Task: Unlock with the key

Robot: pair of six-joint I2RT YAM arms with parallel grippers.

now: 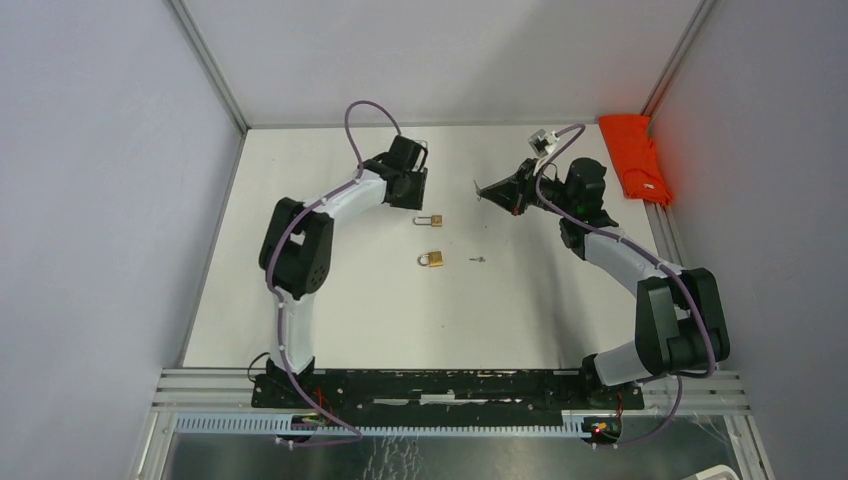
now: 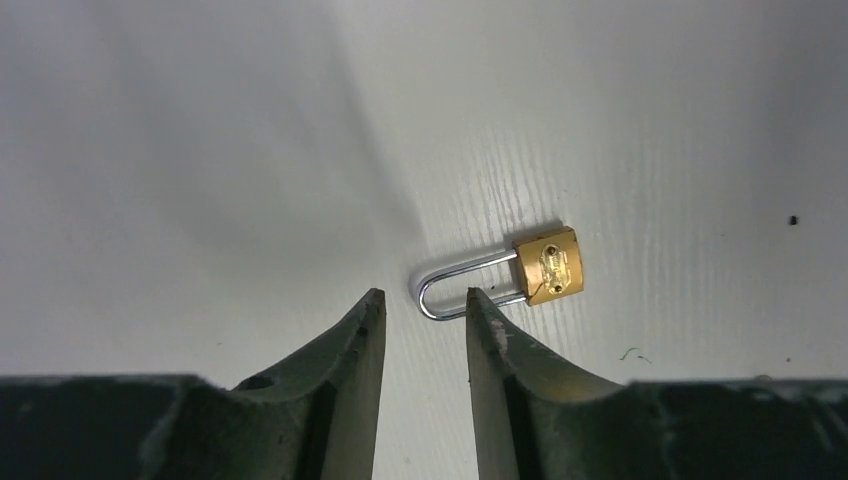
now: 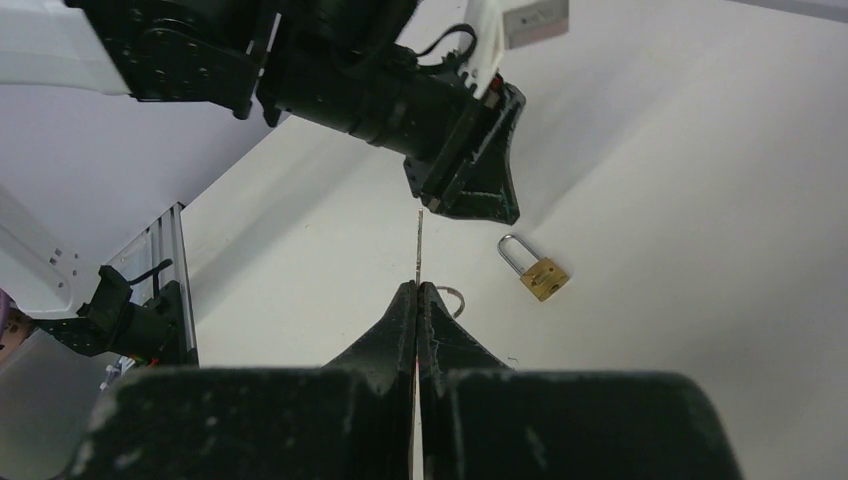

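Left gripper [image 2: 421,305]: dark curved fingers, moderately parted, nothing between.
Long-shackle padlock [image 2: 505,275]: flat on matte white tabletop [image 1: 340,310], just past those fingertips; steel loop's bend nearest the gap, boxy brass body beyond.
Second brass padlock [image 1: 432,259]: nearby, apart.
Right gripper [image 3: 417,292]: fingers pressed together on thin metal key [image 3: 419,240], edge-on, projecting past the tips.
Orange cloth [image 1: 635,155]: crumpled, far right.

Mid-frame on the table [image 1: 350,320], the upper padlock [image 1: 429,220] lies just above the lower padlock [image 1: 432,259], with a small bit [image 1: 478,259] right of the latter. The left gripper [image 1: 417,202] is above-left of them. The right gripper [image 1: 484,190], pinching a key [image 3: 419,245], is above-right. A cloth [image 1: 635,158] lies at upper right.
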